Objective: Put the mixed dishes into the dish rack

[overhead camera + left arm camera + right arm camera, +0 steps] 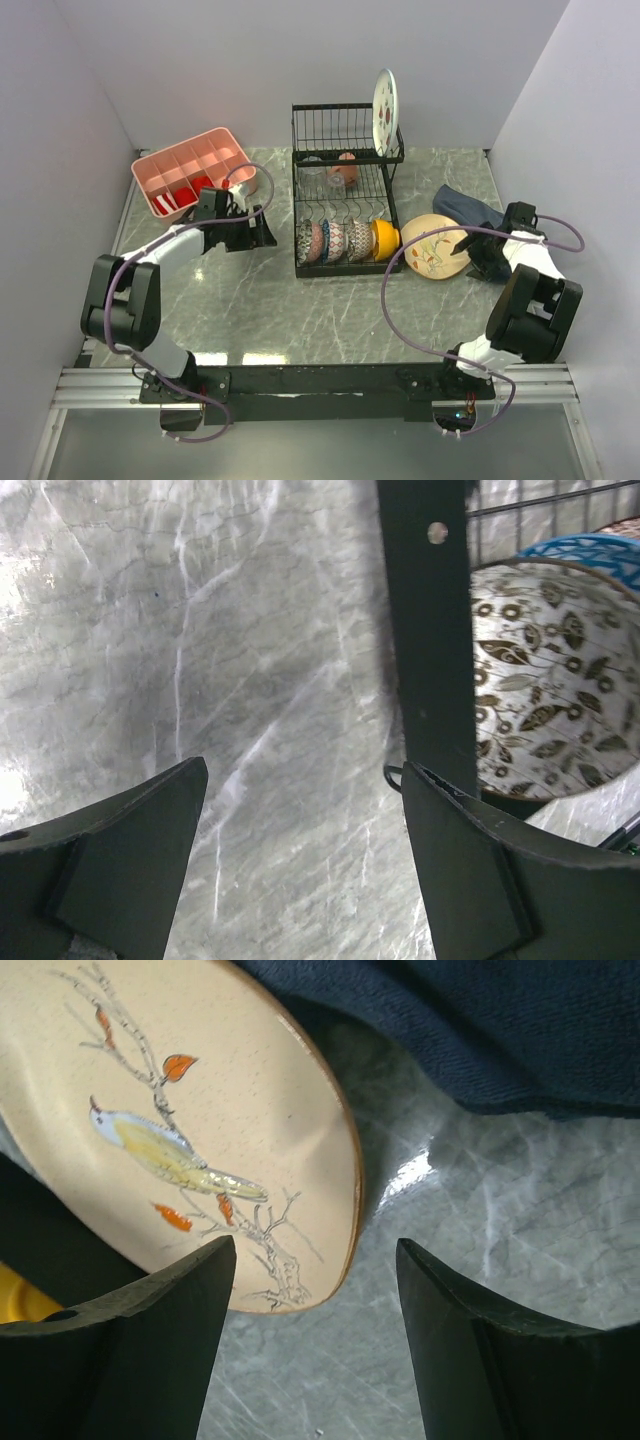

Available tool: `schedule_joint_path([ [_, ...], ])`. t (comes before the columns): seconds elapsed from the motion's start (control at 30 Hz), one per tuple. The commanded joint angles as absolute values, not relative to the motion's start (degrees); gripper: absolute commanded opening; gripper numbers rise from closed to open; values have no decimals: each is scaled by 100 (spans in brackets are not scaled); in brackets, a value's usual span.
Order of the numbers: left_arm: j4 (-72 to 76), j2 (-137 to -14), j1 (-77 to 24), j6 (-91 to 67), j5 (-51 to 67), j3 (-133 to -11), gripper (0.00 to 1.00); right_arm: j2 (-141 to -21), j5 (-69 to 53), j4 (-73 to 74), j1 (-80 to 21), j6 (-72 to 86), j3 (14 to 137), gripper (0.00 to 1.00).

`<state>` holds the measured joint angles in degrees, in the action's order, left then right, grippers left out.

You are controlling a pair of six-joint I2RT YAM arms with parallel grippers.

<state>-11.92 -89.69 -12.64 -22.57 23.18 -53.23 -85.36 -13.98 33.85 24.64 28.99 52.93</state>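
The black dish rack (297, 190) stands mid-table. Patterned small bowls (333, 241) and an orange bowl (385, 238) stand on edge in its front row. A terracotta cup (346, 168) and a clear glass (312, 176) sit further back, and the white watermelon plate (385, 108) stands upright at the back right. The cream bird plate (436, 247) (200, 1130) lies on the table right of the rack. My right gripper (468, 246) (315, 1245) is open, the plate's near rim just ahead of its jaws. My left gripper (262, 228) (302, 770) is open and empty beside the rack's left post (420, 630), with the brown patterned bowl (555, 690) behind it.
A pink compartmented tray (160, 160) with red items sits at the back left. A dark blue cloth (465, 205) (480, 1030) lies just behind the bird plate. Grey walls close in the marble table on three sides.
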Motion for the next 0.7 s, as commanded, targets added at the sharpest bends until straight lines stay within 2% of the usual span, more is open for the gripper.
schedule_joint_path([
  [0.0,-1151,-9132,-1239,-2127,2417,-5669,85,-8701,-1072,3016,2487,3024,5335,72],
  [0.4,-1213,-9378,-1178,-2074,2338,-5660,85,-9729,-1107,2505,2101,2988,5897,58],
  [0.5,-1230,-9369,-1178,-2039,2294,-5669,86,-9931,-1090,2479,2092,3014,6090,41],
  [0.6,-1283,-9343,-1169,-1995,2303,-5695,86,-9914,-915,2592,2083,2989,6135,6],
  [0.63,-1283,-9299,-1160,-1995,2311,-5695,86,-9792,-862,2645,2074,2980,6135,0],
  [0.67,-1275,-9290,-1160,-1995,2320,-5687,86,-9695,-835,2698,2083,2988,6126,0],
])
